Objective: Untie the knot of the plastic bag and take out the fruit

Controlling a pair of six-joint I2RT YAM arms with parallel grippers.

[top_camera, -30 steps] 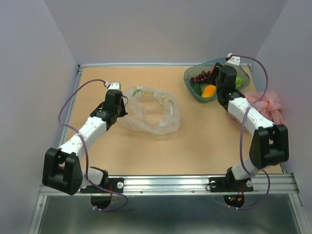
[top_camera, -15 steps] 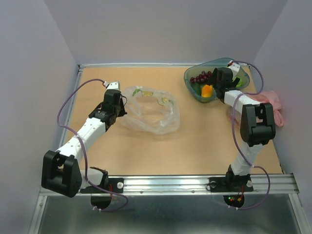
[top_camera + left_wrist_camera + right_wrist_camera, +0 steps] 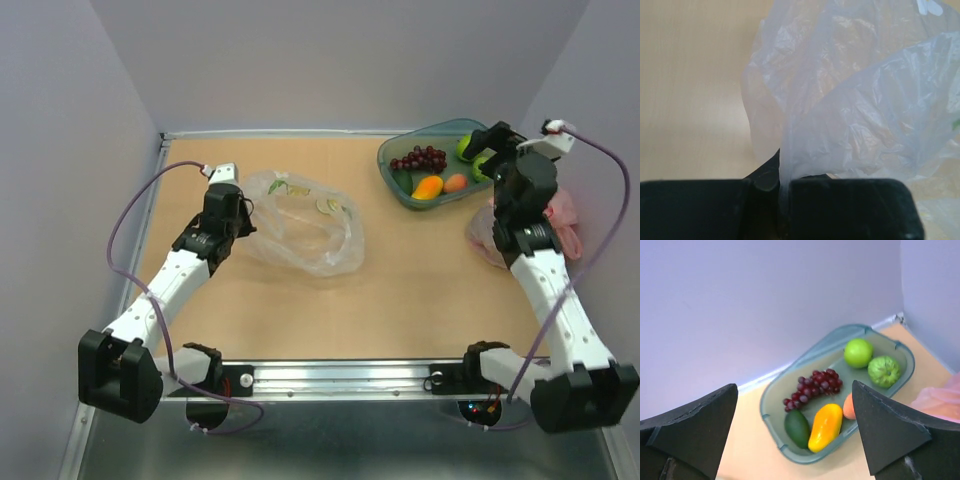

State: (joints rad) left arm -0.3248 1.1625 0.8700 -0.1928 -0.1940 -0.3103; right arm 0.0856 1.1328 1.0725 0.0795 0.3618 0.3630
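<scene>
Two robot arms — the left arm (image 3: pixel 170 280) and the right arm (image 3: pixel 555 300) — are stretching over one wooden table (image 3: pixel 400 290), each carrying a single gripper: the left gripper (image 3: pixel 782 192) and the right gripper (image 3: pixel 487 150), two in all. One teal tray (image 3: pixel 776 394) is holding six pieces: one purple grape bunch (image 3: pixel 813 386), one smooth green round fruit (image 3: pixel 858 353), one bumpy green round fruit (image 3: pixel 884 371), one yellow-orange mango (image 3: pixel 825 426), one small orange fruit (image 3: pixel 849 406) and one dark green avocado (image 3: pixel 797 427). Two bags are lying on the table: one clear plastic bag (image 3: pixel 305 228) and one pink bag (image 3: pixel 939 401). Three pale walls are boxing in the scene: the left wall (image 3: pixel 60 150), the back wall (image 3: pixel 340 60) and the right wall (image 3: pixel 600 80).
</scene>
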